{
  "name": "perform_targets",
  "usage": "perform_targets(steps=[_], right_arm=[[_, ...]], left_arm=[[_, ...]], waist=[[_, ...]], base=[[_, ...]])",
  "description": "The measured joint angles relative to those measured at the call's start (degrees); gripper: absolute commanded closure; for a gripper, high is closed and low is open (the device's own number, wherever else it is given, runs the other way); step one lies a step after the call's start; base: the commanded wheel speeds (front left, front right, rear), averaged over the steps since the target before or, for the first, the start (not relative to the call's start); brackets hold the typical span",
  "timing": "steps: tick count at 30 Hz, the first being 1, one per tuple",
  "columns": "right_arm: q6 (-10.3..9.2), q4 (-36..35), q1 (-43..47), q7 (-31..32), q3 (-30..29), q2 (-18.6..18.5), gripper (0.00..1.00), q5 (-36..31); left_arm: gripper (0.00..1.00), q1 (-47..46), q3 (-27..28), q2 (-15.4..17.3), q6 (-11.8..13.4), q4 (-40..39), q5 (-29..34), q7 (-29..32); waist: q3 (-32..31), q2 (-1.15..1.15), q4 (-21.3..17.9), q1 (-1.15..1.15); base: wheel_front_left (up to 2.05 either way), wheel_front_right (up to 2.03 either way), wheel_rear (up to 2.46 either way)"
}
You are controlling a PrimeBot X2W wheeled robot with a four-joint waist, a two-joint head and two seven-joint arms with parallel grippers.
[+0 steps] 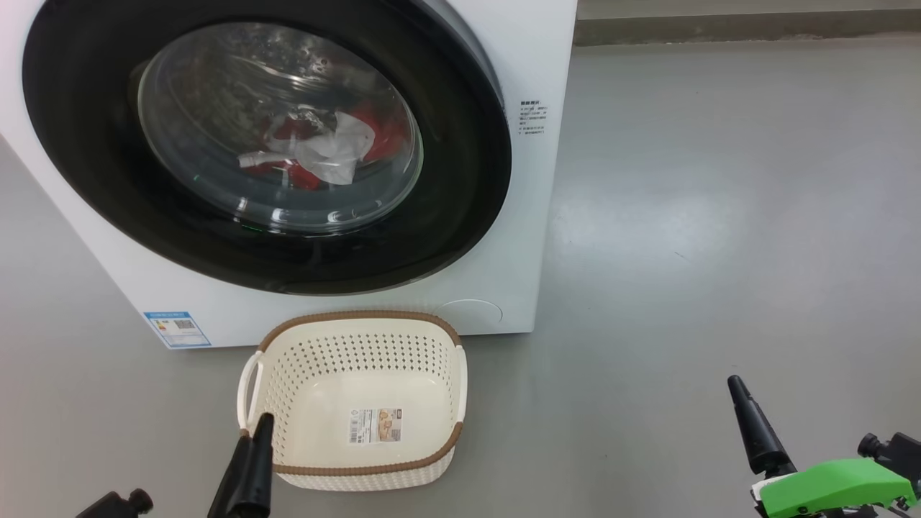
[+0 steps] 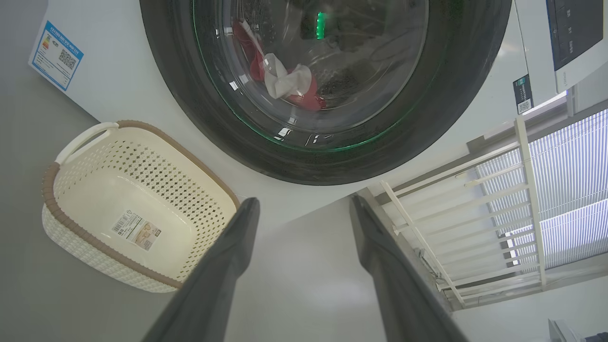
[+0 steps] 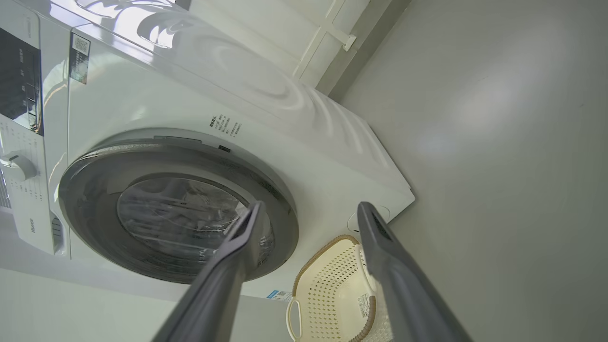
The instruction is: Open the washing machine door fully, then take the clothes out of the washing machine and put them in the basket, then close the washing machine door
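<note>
Opening step: large round glossy black-rimmed glass door [image 1: 460, 180] sits shut; left gripper [image 2: 304, 204] and right gripper [image 3: 308, 211] both spread, empty. Hook its rim, swing clear of cream perforated basket [image 1: 360, 316].

From the head we looked down at the washing machine door [image 1: 237, 108] and basket [image 1: 360, 315]; both wrist views, lower and tilted, shared them.

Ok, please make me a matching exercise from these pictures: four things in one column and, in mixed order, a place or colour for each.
1. door
2. clothes
3. basket
4. label

A. empty, on the floor
B. red and white, inside the washing machine
C. blue, low on the machine's front
D. black ring around a clear window

Pairs: 1-D, 2-B, 3-A, 4-C
</note>
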Motion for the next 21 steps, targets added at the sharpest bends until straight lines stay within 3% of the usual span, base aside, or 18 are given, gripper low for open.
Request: perform_targets(steps=[21], right_arm=[[0.0, -1.0, 0.0, -3.3, 1.3, -0.5, 0.0, -13.0]], left_arm=[[0.0, 0.3, -2.4, 0.1, 1.5, -3.0, 16.6, -3.5]], waist=[[0.7, 0.0, -0.1, 0.0]], base=[[0.0, 0.0, 0.0]])
